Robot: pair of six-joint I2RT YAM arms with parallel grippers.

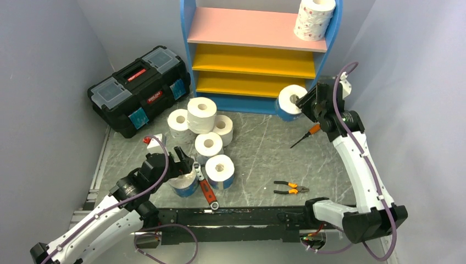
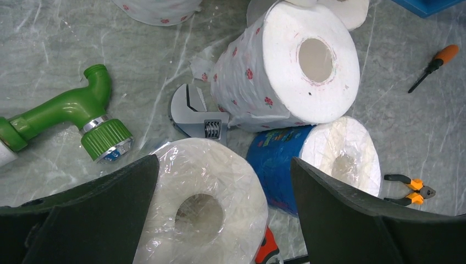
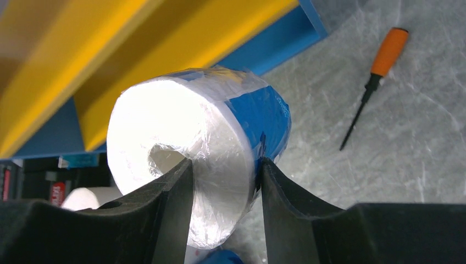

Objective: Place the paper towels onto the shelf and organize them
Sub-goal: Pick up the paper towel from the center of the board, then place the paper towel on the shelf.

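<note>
The right jaws pinch the wall of a blue-wrapped roll [image 3: 198, 137] at the right end of the shelf [image 1: 247, 27]. The left jaws gape wide, empty, over a near-left roll [image 2: 203, 173].

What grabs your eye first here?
The right fingers pinch a blue-wrapped paper towel roll at the bottom right corner of the blue shelf. One pink-dotted roll stands on its pink top board. A cluster of rolls sits left of centre, with the left fingers open above one.
</note>
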